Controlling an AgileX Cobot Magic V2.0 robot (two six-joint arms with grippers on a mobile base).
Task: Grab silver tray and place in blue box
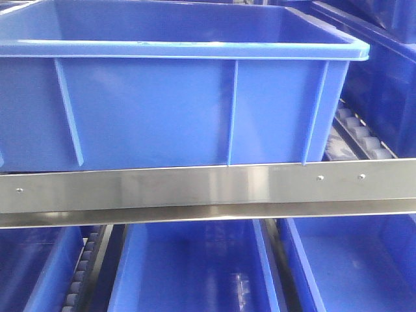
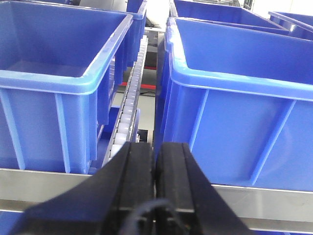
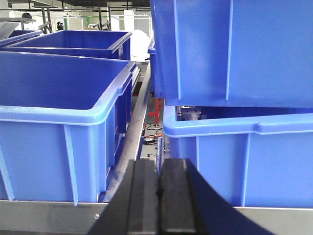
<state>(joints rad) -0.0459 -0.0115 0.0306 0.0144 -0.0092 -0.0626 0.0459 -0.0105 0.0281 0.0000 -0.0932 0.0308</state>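
Note:
The silver tray is not in any view. The blue box [image 1: 162,110], wide with a lipped rim and vertical ribs, fills the upper front view on a shelf; what shows of its inside is bare. My left gripper [image 2: 155,147] is shut and empty, level with the steel rail, facing the gap between two blue crates [image 2: 49,107] [image 2: 234,122]. My right gripper [image 3: 159,164] is shut and empty, facing a gap between a blue crate [image 3: 58,122] and two stacked crates [image 3: 244,156]. Neither gripper shows in the front view.
A steel rail [image 1: 195,188] runs across the shelf front under the box. Narrower blue bins [image 1: 195,266] [image 1: 351,260] sit on the level below. White roller tracks [image 1: 361,133] [image 2: 129,112] run between crates. More blue crates stand behind.

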